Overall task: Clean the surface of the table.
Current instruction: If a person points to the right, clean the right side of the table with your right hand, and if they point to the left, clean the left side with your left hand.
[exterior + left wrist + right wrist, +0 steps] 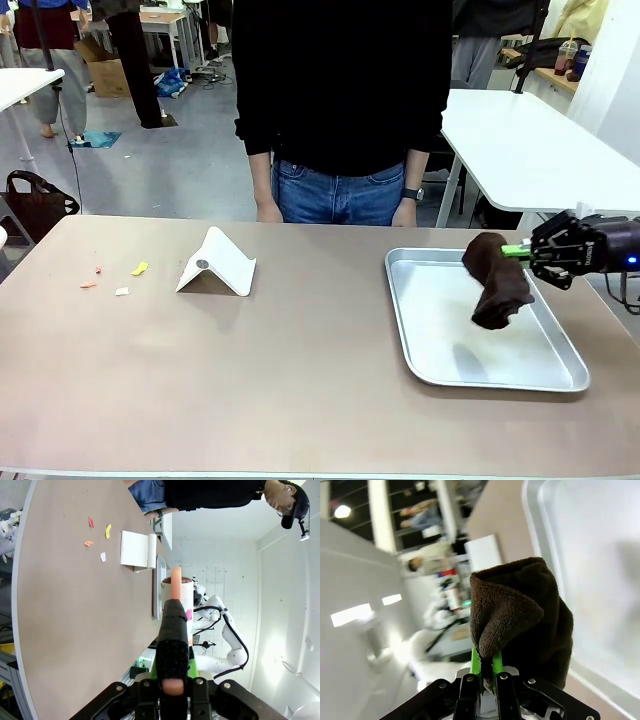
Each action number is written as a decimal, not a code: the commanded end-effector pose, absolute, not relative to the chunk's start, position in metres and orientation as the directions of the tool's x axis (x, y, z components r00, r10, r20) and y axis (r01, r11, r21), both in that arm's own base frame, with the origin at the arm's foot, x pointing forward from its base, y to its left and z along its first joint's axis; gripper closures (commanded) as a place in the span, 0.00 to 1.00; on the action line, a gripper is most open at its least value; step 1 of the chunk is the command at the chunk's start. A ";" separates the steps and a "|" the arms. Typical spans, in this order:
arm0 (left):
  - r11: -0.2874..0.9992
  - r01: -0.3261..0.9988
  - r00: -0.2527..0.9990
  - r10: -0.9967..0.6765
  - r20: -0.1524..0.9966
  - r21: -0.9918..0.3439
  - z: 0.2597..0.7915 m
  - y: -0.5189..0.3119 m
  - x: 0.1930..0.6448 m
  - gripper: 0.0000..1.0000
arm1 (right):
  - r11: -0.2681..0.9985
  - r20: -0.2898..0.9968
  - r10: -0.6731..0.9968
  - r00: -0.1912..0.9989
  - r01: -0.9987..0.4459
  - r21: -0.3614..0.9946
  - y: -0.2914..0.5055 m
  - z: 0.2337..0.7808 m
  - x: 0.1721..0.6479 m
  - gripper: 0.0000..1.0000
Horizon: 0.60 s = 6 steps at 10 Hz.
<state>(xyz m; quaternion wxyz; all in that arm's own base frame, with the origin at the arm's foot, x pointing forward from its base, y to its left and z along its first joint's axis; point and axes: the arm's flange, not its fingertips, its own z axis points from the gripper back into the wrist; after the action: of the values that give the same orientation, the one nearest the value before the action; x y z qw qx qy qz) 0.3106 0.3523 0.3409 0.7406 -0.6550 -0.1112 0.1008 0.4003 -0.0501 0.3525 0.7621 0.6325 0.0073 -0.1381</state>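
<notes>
The tan-brown table [300, 370] carries a few small paper scraps [121, 280] at its far left, seen too in the left wrist view as scraps [97, 540] on the table [65, 610]. My right gripper [515, 251] is shut on a dark brown cloth [497, 285], which hangs over the silver tray [400, 310]. In the right wrist view the cloth [520, 610] is pinched between the green pads of that gripper [487, 665]. My left gripper [172, 680] is shut on a black brush with an orange handle [174, 630], held above the table's edge.
A white folded scoop-like piece [215, 265] stands left of centre on the table. A person [340, 100] stands at the far edge with hands hanging down. A white table [520, 140] is behind on the right, and a dark bag [35, 200] on the floor at left.
</notes>
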 end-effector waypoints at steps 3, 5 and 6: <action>0.123 0.002 0.956 0.292 0.038 -0.992 0.344 0.351 0.307 1.00 | -0.119 -0.384 -0.193 0.903 0.367 0.922 -0.073 0.356 0.413 0.90; 0.123 0.002 0.956 0.292 0.038 -0.992 0.344 0.351 0.307 1.00 | -0.049 -0.282 -0.158 0.946 0.278 0.959 -0.070 0.348 0.403 0.90; 0.123 0.002 0.956 0.292 0.038 -0.992 0.344 0.351 0.307 1.00 | -0.049 -0.282 -0.158 0.946 0.278 0.959 -0.070 0.348 0.403 0.90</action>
<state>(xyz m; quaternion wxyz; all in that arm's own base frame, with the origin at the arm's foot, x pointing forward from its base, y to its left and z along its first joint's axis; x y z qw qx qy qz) 0.3105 0.3523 0.3409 0.7406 -0.6550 -0.1111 0.1009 0.4050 -0.0719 0.3437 0.6785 0.7128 0.0530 -0.1695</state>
